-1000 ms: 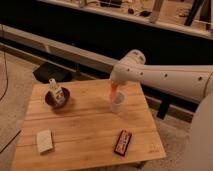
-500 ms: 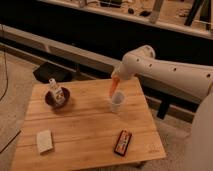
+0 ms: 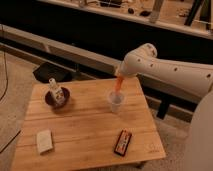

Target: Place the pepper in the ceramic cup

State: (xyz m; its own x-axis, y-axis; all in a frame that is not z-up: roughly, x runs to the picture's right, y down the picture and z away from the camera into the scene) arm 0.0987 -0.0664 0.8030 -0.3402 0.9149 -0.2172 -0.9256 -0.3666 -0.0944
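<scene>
The white ceramic cup (image 3: 115,102) stands upright on the wooden table (image 3: 85,130), right of its middle. The slim orange-red pepper (image 3: 118,84) hangs nearly upright straight above the cup, with its lower tip at about the cup's rim. My gripper (image 3: 120,74) comes in from the right on the white arm. It sits directly over the cup and is shut on the pepper's top end.
A dark brown bowl (image 3: 52,98) holding a small bottle (image 3: 55,89) sits at the table's left. A white packet (image 3: 44,141) lies at the front left and a dark snack bar (image 3: 122,142) at the front right. A black object (image 3: 52,72) lies on the floor behind.
The gripper has risen a little and shifted slightly right with the pepper. The pepper's tip now sits higher over the cup. The cup has not moved.
</scene>
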